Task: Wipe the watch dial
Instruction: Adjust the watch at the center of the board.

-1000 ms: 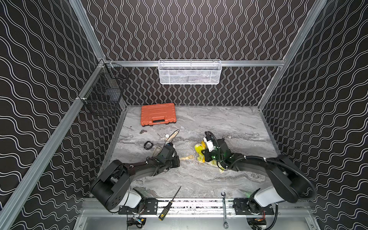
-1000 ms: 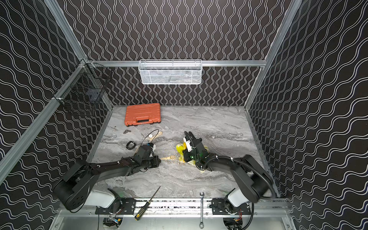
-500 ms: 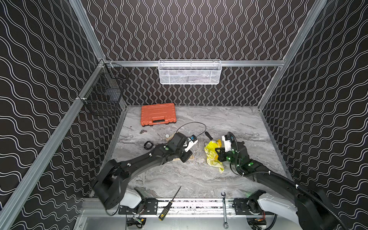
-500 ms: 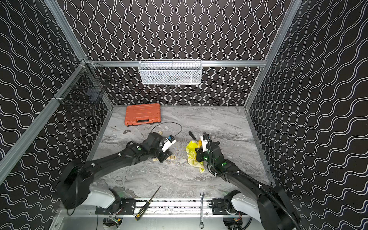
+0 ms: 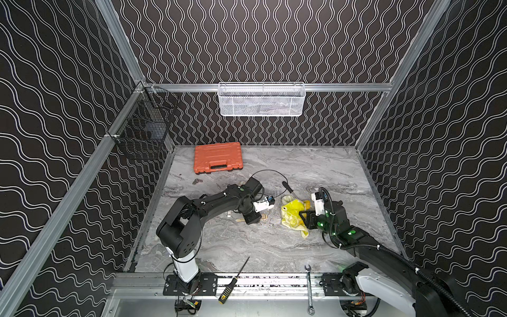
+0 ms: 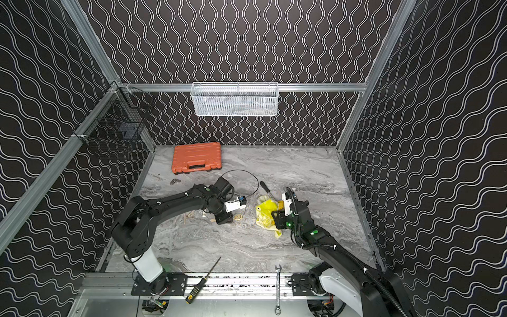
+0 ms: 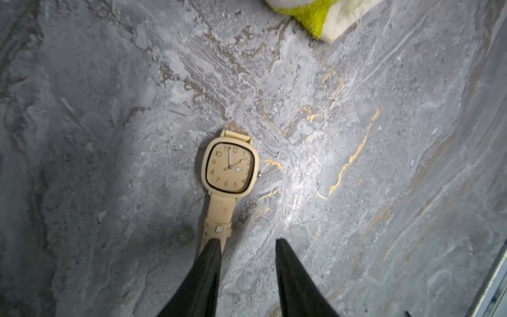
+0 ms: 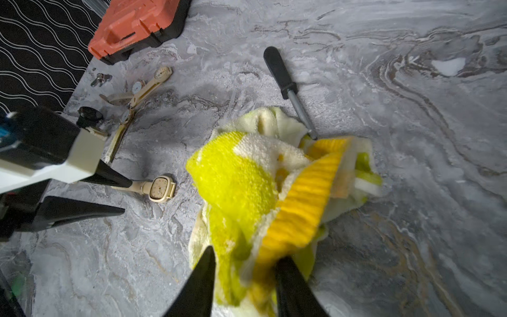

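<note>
Seen from above, a grey marbled surface (image 5: 247, 247) sits inside a black booth patterned with wavy white lines. At eleven o'clock on it lies an orange case (image 5: 218, 160).

Near the middle, the left pincer (image 7: 247, 241) hangs low with its jaws released. One finger (image 7: 208, 263) has its tip over the strap of a cream watch (image 7: 226, 178), and the other stands clear. The watch lies flat and face up, its square dial (image 7: 229, 167) uncovered.

At three o'clock from the watch, near but apart, a yellow cloth (image 8: 241, 181) lies bunched on the surface. The right pincer (image 8: 245, 254) is at the cloth's edge, jaws spread with folds between them. It looks released rather than gripping. A black-handled screwdriver (image 8: 290, 93) lies at twelve o'clock from the cloth.

To wipe well, the left pincer should pin the strap so the watch cannot slide. The right one should pinch the cloth firmly, lay a padded fold flat on the dial and rub lightly, keeping its hard tips off the glass.
</note>
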{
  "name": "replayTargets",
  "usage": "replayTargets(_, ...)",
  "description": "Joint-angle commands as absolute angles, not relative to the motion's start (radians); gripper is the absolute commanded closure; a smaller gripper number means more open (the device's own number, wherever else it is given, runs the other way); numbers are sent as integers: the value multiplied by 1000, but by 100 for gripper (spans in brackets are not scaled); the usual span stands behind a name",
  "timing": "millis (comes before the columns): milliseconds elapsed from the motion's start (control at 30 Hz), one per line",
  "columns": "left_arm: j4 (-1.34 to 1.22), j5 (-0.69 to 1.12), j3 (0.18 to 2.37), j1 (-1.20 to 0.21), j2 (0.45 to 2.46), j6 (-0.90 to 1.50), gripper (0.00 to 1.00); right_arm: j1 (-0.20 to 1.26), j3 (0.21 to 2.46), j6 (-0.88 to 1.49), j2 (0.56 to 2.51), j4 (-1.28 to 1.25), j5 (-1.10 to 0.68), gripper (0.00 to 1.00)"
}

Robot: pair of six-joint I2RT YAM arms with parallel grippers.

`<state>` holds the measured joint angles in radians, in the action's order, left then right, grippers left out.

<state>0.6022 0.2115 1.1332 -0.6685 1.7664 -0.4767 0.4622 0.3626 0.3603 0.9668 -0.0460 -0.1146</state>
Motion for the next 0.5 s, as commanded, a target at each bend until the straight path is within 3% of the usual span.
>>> replayTargets(0,625,182,1144,-665,1782,-535,61,459,363,417,951,29,-39,44)
replayTargets(300,624,141,1163,-664,1850,-561,62,447,297,465,808,59,98,18)
replayTargets(467,618,44,1165,-663,1889,-505,62,443,277,468,834,37,65,14)
